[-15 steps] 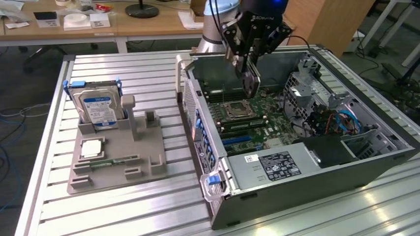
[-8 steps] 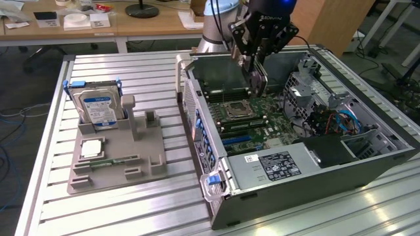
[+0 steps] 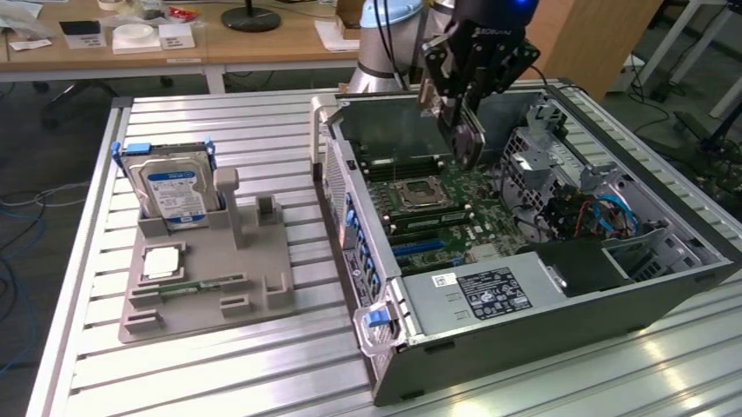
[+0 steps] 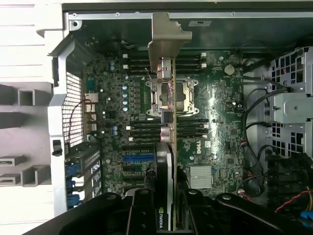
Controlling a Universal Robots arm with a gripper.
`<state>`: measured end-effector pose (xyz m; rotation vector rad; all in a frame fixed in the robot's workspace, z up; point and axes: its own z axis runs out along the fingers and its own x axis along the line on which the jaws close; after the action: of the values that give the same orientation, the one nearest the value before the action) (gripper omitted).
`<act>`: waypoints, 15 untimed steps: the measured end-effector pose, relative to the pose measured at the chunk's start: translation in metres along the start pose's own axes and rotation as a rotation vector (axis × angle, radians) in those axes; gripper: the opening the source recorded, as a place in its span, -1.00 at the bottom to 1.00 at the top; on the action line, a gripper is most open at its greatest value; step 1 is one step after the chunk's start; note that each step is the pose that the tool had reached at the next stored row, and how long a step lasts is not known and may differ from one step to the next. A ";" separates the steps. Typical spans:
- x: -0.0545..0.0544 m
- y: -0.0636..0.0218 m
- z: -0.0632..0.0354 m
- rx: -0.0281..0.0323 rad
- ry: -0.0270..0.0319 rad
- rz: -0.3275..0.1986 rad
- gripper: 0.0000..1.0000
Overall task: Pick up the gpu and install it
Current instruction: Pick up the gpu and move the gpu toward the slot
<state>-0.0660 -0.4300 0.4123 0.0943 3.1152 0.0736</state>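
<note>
Slatted table (image 3: 232,130); gpu (image 3: 467,143) over open case (image 3: 545,339)

Arm (image 3: 388,39) overhead, tool (image 3: 454,104) pointing straight down, clamped on gpu (image 3: 467,141)

An open computer case (image 3: 649,295) lies on its side on the slatted table (image 3: 208,139), toward the exterior view's right. A tray (image 3: 261,261) sits on the table at the exterior view's left, apart from the case, with a hard drive (image 3: 174,187) upright in its far slot and a memory stick (image 3: 203,285) flat nearer the front. Above the motherboard (image 3: 464,200) inside the case, the gripper (image 3: 454,109) holds the gpu (image 3: 467,139) edge-down
</note>
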 end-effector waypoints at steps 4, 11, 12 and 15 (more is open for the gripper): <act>-0.007 0.0004 0.0002 -0.0002 0.0000 0.000 -0.47; -0.031 0.0019 0.0008 -0.0039 0.0003 0.000 -0.47; -0.033 0.0020 0.0008 -0.0042 0.0002 0.000 -0.47; -0.038 0.0023 0.0010 -0.0049 0.0003 0.000 -0.47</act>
<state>-0.0279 -0.4300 0.4123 0.0945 3.1152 0.0813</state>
